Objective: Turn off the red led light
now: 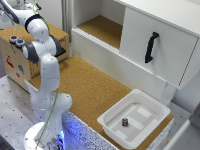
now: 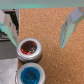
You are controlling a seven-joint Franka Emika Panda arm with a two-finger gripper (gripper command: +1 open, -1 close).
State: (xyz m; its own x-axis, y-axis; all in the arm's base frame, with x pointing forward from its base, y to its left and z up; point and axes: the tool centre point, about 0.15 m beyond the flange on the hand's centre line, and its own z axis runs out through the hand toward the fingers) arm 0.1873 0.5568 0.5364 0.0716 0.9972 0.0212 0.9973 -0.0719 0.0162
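The red led light (image 2: 29, 48) sits on a cork surface (image 2: 50, 35), a small round cap with a silver rim and a dark red centre. It lies touching or just beside a matching round light with a blue centre (image 2: 31, 75).

In the exterior view, a white robot arm (image 1: 45, 75) rises from its base at the lower left and bends toward the upper left corner. There both lights appear as two tiny whitish rings, the red one (image 1: 13, 38) and the blue one (image 1: 19, 42), on top of a cork-topped wooden box (image 1: 15, 62).

A long cork counter (image 1: 95, 90) runs across the middle. Behind it stands a white cabinet (image 1: 155, 40) with a black handle (image 1: 151, 47). A white plastic tub (image 1: 112, 125) rests on the counter at the exterior view's right, with a small dark cylinder (image 1: 125, 121) inside it.

In the wrist view, the gripper (image 2: 40, 27) hangs above the cork with its two teal fingers (image 2: 66, 31) spread wide apart, holding nothing. One finger is near the red light; whether it touches cannot be told.
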